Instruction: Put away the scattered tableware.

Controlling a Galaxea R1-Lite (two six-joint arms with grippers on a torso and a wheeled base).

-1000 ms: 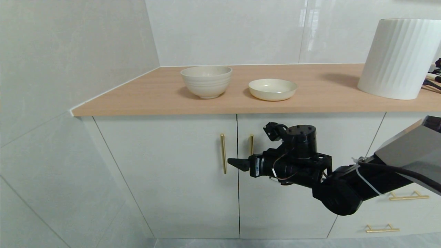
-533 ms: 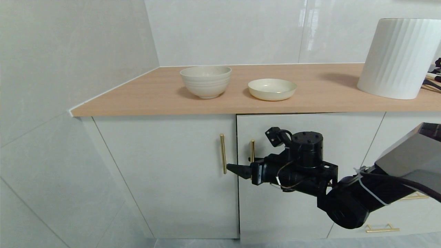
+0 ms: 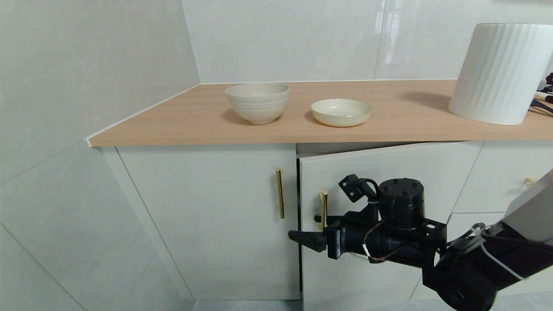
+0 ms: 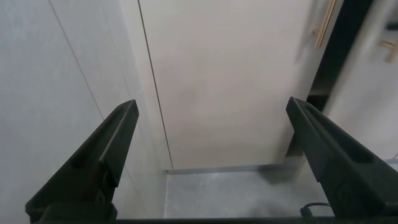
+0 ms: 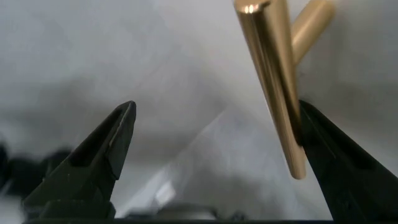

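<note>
Bowl [image 3: 258, 102]: cream, deep, with faint ridges round its side. It stands upright, mouth up, and being round has no long axis. It sits on the wooden countertop [image 3: 181, 125], toward the wall corner.
Dish [image 3: 341, 112]: paler cream, shallow, mouth up, near the bowl on its right and not touching it.
Ribbed container [image 3: 501, 73]: white, upright, well to the right of the bowl on the same top.
Right door [image 3: 389, 164]: below and right of the bowl, ajar, its top edge out from under the countertop.
Gold handle [image 3: 323, 206]: bar on that door, long axis vertical.
Right gripper [image 3: 302, 237]: below the bowl at the handle, fingers spread wide, the bar between them against one finger.
Left gripper [image 4: 211, 155]: fingers spread wide, holding nothing, facing the closed left door [image 4: 230, 81] below the bowl.
</note>
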